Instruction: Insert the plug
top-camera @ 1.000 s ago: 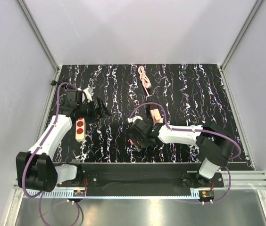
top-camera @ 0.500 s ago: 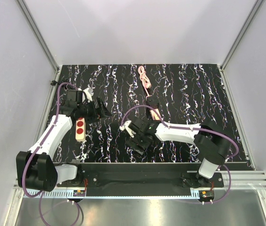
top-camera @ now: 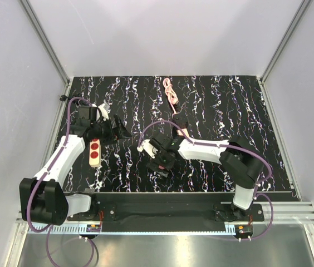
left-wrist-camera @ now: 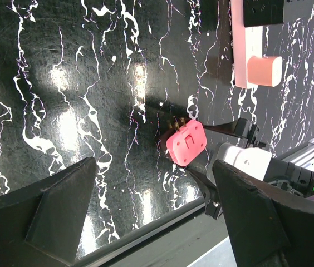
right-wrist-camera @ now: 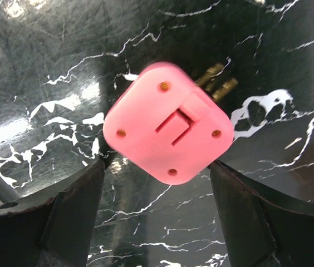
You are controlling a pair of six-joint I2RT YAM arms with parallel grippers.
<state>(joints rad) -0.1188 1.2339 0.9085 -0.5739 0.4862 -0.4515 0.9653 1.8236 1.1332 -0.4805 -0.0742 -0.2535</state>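
Note:
The plug [right-wrist-camera: 168,130] is a pink square block with brass prongs at its upper right. It sits cornerwise between the fingers of my right gripper [right-wrist-camera: 157,162], which is shut on it just above the black marbled table. The top view shows that gripper [top-camera: 148,153] near the centre with the plug [top-camera: 141,147] at its tip. The left wrist view catches the plug [left-wrist-camera: 186,143] from the side. My left gripper [left-wrist-camera: 154,161] is open and holds nothing; in the top view it [top-camera: 121,130] hovers by the beige strip [top-camera: 94,151] with red sockets.
A long pale-pink power strip [left-wrist-camera: 246,50] lies beyond the right arm, and its coiled pink cord [top-camera: 171,92] runs toward the back of the table. White walls close in the table on three sides. A metal rail [top-camera: 157,208] carries the arm bases along the near edge.
My right gripper has turned almost in place. The left arm has not moved.

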